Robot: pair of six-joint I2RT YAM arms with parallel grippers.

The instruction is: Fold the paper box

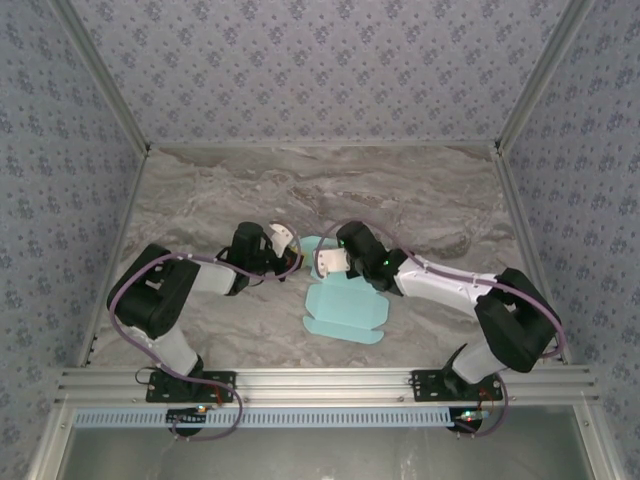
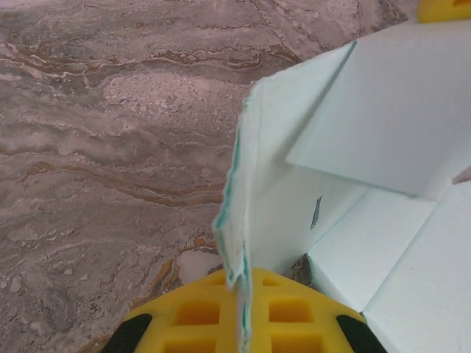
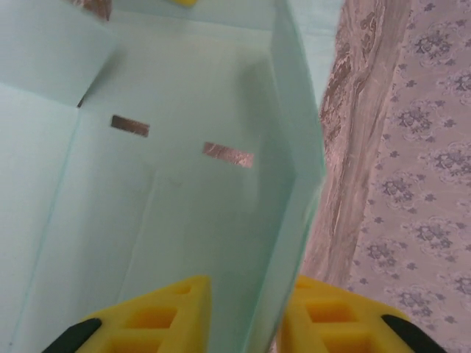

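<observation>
While the left claw (image 2: 239, 312) is clamped right down, its yellow grid-patterned fingers (image 2: 188, 320) pinch the near edge of an upright wall (image 2: 276, 184) of the light mint, thin-card paper box (image 2: 412, 279), so there's basically no gap between the jaws beyond the card itself. That wall stands straight up out of the claw. A folded-in flap (image 2: 383, 110) leans off to the claw's right, and flatter panels lie past it.

The right claw (image 3: 246, 301) is still partly open, with another raised wall running up between its two yellow fingers. The pads aren't pressed onto the card yet. Ahead of this claw, the box floor has two short slits (image 3: 228, 154) with brown showing through.

From overhead the two claws face each other, nearly touching. The rest of the sheet lies flat on the grey-brown marble-look table (image 1: 200, 200), just behind them toward the arm bases. The fingertips are hard to make out from up there.
</observation>
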